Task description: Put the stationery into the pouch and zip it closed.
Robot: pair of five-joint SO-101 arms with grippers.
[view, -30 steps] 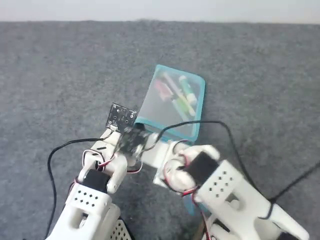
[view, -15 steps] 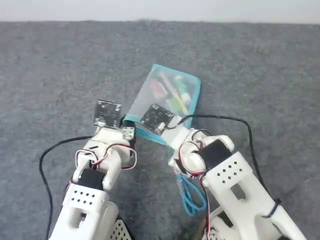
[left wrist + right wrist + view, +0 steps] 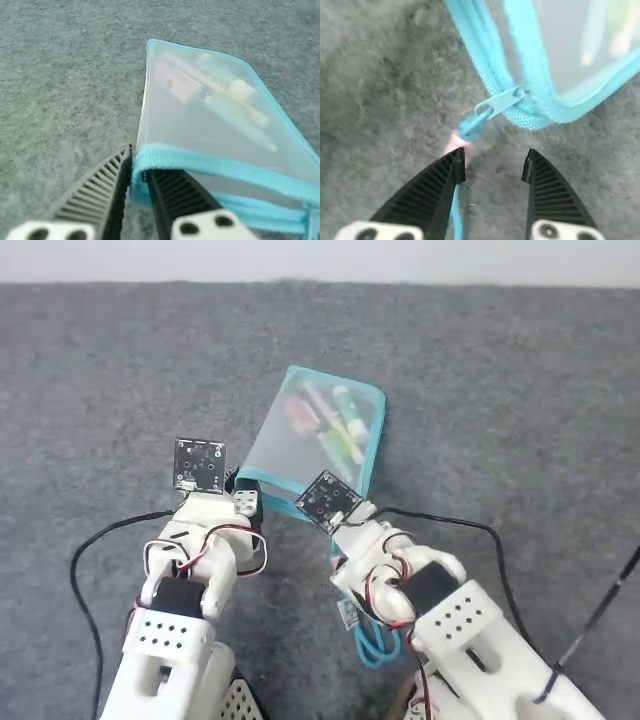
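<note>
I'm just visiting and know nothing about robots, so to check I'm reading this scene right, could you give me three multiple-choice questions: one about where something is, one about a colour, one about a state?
1. Where are the pens?
A) inside the pouch
B) lying loose beside it
C) held in a gripper

2. What colour is the pouch's trim?
A) red
B) light blue
C) yellow

3. How is the right gripper?
A) open
B) shut on the pouch
C) shut on a pen

Answers:
1 A, the pens show through the pouch's see-through side.
2 B, the band along its edge is light blue in every view.
3 A, there is a wide gap between its fingers, and the zipper pull lies just ahead of them, not gripped.
</note>
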